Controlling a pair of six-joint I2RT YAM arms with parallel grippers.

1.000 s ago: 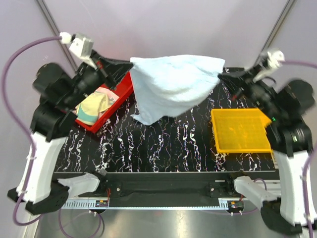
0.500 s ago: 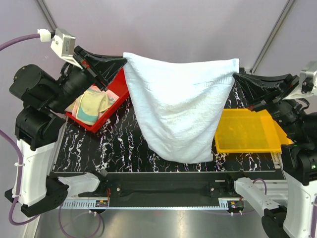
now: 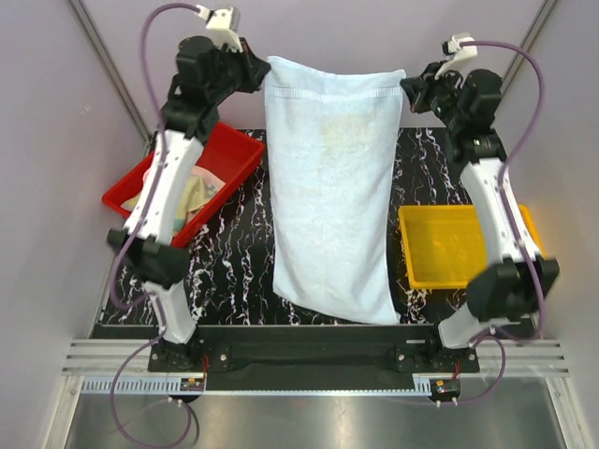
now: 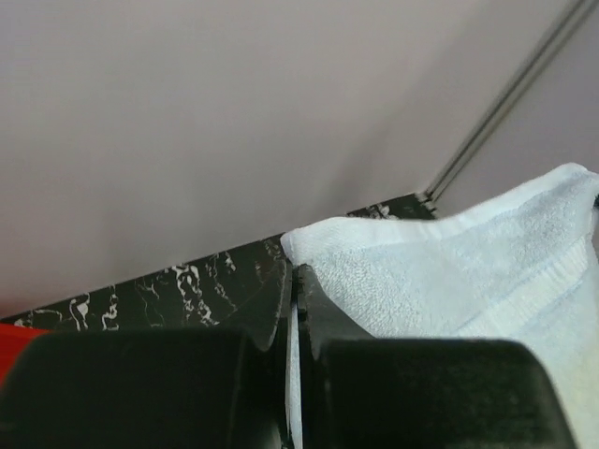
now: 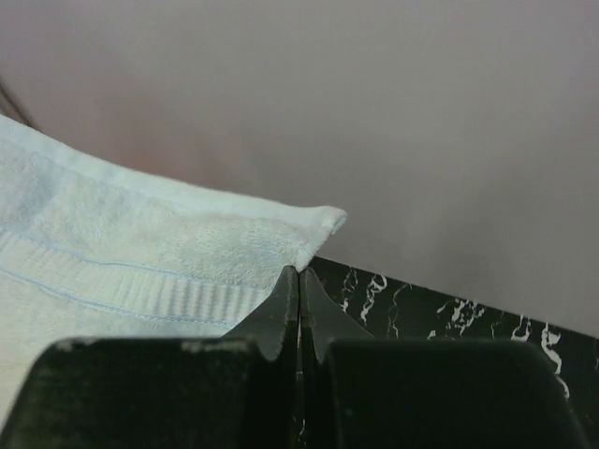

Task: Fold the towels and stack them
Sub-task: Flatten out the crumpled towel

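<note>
Above the black marbled table (image 3: 234, 271): a pale blue towel (image 3: 329, 187) hung full length, spread flat between the two raised arms; whether its lower edge touched the table could not be told.
Left gripper (image 3: 263, 73): pinched tight on the towel's top left corner, jaws almost meeting with cloth between them.
Right gripper (image 3: 405, 87): clamped on the top right corner, jaws together on the hem.
Red tray (image 3: 239, 150): at the left, holding crumpled pastel towels (image 3: 192, 196).
Yellow tray (image 3: 435, 248): at the right, just beside the hanging towel.
</note>
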